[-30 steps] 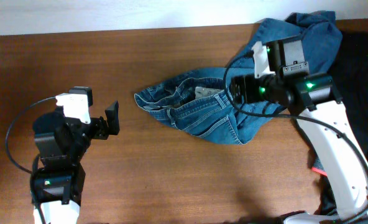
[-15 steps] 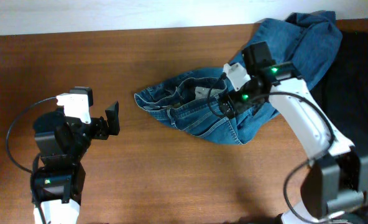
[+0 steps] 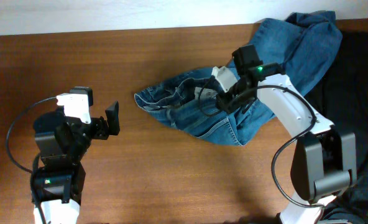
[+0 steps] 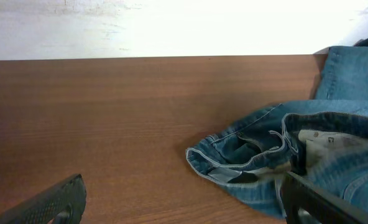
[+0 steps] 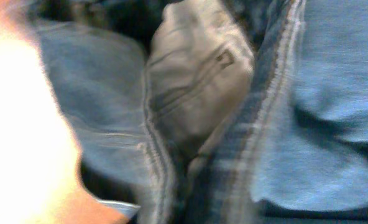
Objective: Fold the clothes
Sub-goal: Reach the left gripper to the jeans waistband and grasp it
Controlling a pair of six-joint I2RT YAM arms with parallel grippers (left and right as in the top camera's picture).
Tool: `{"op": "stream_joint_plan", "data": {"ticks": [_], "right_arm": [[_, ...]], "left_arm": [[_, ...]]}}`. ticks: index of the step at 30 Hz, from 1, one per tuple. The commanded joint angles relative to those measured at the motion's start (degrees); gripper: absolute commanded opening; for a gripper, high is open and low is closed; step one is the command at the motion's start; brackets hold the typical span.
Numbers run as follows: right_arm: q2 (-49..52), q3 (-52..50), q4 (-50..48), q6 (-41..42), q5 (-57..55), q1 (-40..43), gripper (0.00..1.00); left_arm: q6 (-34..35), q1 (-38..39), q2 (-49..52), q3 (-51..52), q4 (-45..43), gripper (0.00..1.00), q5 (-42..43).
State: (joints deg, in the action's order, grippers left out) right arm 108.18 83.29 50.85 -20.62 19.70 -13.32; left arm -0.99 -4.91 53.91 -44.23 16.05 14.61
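Observation:
The clothes are blue denim jeans (image 3: 196, 118) lying crumpled at the table's right of centre, waistband to the left and legs bunched toward the far right corner. My right gripper (image 3: 221, 101) is pressed down into the waistband area. In the right wrist view only blurred denim (image 5: 321, 93) and a pale pocket lining (image 5: 196, 68) show, very close, and the fingers are hidden. My left gripper (image 3: 112, 118) hovers open left of the jeans, apart from them. In its own view the left gripper (image 4: 184, 211) has nothing between its fingers, and the jeans (image 4: 339, 168) lie ahead to the right.
Bare brown table (image 3: 140, 174) spreads across the left and front. A dark cloth (image 3: 361, 81) lies along the right edge. A white wall (image 4: 171, 25) runs behind the table's far edge.
My right arm has swung left and lowered its gripper onto the jeans' waistband. The left arm has stayed still and open.

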Motion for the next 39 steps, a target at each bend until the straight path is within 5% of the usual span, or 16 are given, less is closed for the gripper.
{"op": "stream_joint_plan", "data": {"ticks": [1,11,14,18,25,39], "right_arm": [[-1.7,1.7,3.4,0.2,7.1,-3.5,0.04],[-8.4,10.0,17.2,-3.0,6.2,-21.5,0.04],[-8.1,9.8,17.4,-1.4,-2.1,-24.3,0.30],[-7.8,9.8,19.0,1.0,-10.9,-24.8,0.36],[-9.2,11.0,19.8,8.2,-20.9,-19.0,0.38],[-13.9,20.0,21.1,17.1,-18.1,1.5,0.44]], "left_arm": [[0.4,-0.2,0.1,-1.1,-0.1,1.00,0.9],[0.4,-0.2,0.1,-1.1,-0.2,0.99,0.7],[0.4,-0.2,0.1,-1.1,-0.2,0.99,0.7],[0.4,-0.2,0.1,-1.1,-0.2,0.99,0.7],[0.5,0.6,0.1,-1.1,-0.1,0.99,4.3],[6.3,9.3,4.6,-1.1,-5.8,0.99,7.7]]}}
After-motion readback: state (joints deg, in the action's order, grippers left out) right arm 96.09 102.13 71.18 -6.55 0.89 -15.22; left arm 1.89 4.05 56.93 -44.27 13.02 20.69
